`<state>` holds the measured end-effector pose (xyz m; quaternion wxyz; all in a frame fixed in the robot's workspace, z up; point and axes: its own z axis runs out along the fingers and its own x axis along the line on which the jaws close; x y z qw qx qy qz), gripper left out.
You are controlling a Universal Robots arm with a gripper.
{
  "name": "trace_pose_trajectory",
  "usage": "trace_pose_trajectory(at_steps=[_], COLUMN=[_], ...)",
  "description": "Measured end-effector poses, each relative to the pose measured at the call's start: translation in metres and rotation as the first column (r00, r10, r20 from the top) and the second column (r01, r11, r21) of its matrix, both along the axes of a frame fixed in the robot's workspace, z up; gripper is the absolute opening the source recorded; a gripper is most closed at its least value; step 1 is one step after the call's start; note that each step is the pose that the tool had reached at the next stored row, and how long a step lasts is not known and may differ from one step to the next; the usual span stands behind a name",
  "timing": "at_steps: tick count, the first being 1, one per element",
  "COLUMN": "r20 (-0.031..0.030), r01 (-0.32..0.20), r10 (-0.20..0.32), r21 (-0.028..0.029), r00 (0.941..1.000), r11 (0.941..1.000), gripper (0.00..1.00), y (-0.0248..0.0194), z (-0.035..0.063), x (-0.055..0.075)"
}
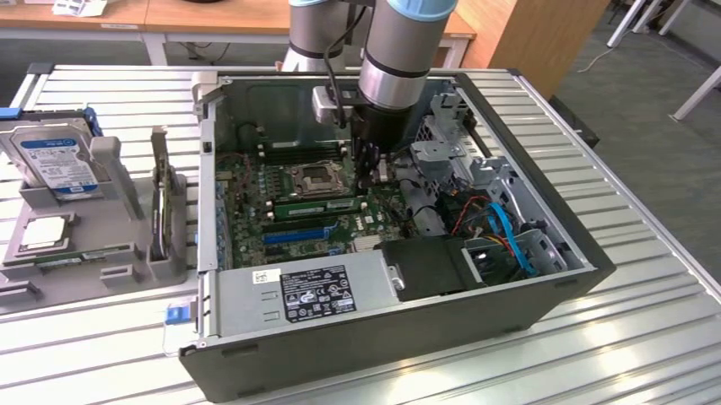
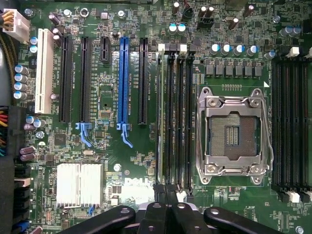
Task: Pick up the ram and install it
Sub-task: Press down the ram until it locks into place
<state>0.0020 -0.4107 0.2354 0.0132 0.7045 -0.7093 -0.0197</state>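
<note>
Fingers (image 2: pixel 161 207) closed together, tips meeting just above the memory slots (image 2: pixel 175 117). Gripper (image 2: pixel 165 195) lowered inside the open computer case (image 1: pixel 541 295), over the motherboard (image 1: pixel 295 211), beside the empty processor socket (image 2: pixel 233 130). Ram (image 2: pixel 159 117) seated edge-on in the outermost slot of the bank, on the side away from the socket, toward the blue expansion slot (image 2: pixel 122 83). Hard drive (image 1: pixel 54 156) upright in a grey holder near the table's (image 1: pixel 631 337) far edge at the exterior view's left.

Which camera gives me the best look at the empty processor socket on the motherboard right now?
The wrist view: it looks straight down on the processor socket, so its metal frame and pin field show unobstructed. The exterior view shows the same socket from an angle, just beside the arm reaching into the case.
</note>
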Motion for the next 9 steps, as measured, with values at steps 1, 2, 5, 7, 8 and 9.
trace_pose_trajectory(at_steps=[1, 2, 5, 7, 8, 9], r20=[0.0001, 0.0001, 0.0000, 0.0000, 0.0001, 0.0000], r01=[0.000, 0.000, 0.000, 0.000, 0.000, 0.000], r10=[0.000, 0.000, 0.000, 0.000, 0.000, 0.000], r21=[0.0002, 0.0004, 0.0001, 0.0002, 0.0002, 0.0001], r00=[1.0000, 1.0000, 1.0000, 1.0000, 1.0000, 1.0000], r11=[1.0000, 1.0000, 1.0000, 1.0000, 1.0000, 1.0000], gripper=[0.10, 0.10, 0.10, 0.10, 0.10, 0.10], y=[0.0001, 0.0001, 0.0000, 0.0000, 0.0000, 0.0000], z=[-0.0004, -0.0009, -0.0025, -0.0036, -0.0041, -0.0045], x=[0.0000, 0.0000, 0.0000, 0.0000, 0.0000, 0.0000])
